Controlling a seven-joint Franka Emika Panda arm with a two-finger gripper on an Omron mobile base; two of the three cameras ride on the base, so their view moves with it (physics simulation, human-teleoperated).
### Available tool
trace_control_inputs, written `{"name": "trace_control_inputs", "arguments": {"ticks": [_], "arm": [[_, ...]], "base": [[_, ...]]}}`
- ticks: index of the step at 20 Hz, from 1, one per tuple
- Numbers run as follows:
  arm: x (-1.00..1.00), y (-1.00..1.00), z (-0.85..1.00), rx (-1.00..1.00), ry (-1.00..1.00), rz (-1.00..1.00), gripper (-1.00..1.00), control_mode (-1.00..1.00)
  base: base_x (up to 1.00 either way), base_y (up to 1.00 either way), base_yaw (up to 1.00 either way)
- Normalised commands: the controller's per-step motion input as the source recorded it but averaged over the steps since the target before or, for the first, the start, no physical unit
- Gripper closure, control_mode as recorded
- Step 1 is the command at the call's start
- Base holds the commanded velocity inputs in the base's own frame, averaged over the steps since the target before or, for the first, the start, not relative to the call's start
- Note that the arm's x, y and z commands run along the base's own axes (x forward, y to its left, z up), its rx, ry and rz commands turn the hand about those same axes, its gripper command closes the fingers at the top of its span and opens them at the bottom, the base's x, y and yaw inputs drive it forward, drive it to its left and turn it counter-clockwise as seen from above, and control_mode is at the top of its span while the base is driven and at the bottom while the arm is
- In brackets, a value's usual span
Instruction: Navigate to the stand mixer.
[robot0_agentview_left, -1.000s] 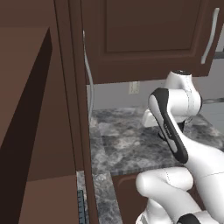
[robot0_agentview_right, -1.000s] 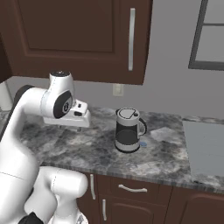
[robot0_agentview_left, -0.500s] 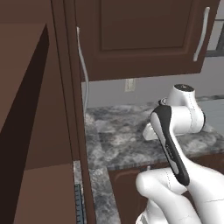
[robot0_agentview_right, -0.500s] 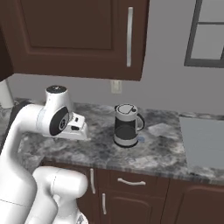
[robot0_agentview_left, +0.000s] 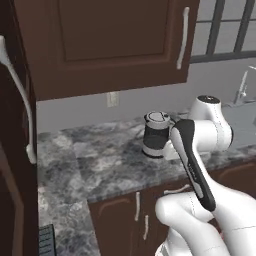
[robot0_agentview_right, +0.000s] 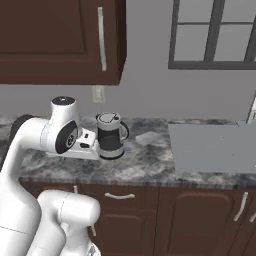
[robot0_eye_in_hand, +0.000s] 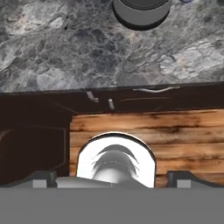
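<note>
The stand mixer is out of view. My gripper hangs over the counter's front edge, pointing down at the lower cabinets and wooden floor. Its two small dark fingertips stand wide apart at the bottom of the hand view with nothing between them, so it is open. In the right base view the white hand sits just left of a black-and-silver kettle.
The kettle stands on the grey marble counter under a dark upper cabinet. A flat grey sink area and a window lie to the right. A tall dark cabinet closes the left side.
The whole picture has shifted: the base has driven right along the counter. The kettle now sits close to the arm, and the window and sink area have come into view.
</note>
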Motion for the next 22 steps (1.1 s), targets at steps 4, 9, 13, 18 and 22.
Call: {"name": "trace_control_inputs", "arguments": {"ticks": [4, 9, 13, 18, 22], "arm": [[0.00, 0.00, 0.00, 0.00, 0.00, 0.00, -1.00, 1.00], [0.00, 0.00, 0.00, 0.00, 0.00, 0.00, -1.00, 1.00], [0.00, 0.00, 0.00, 0.00, 0.00, 0.00, -1.00, 1.00], [0.00, 0.00, 0.00, 0.00, 0.00, 0.00, -1.00, 1.00], [0.00, 0.00, 0.00, 0.00, 0.00, 0.00, -1.00, 1.00]], "base": [[0.00, -0.61, -0.36], [0.00, -0.65, -0.38], [0.00, -0.70, -0.38], [0.07, -0.77, -0.33], [0.29, -0.94, -0.14]]}}
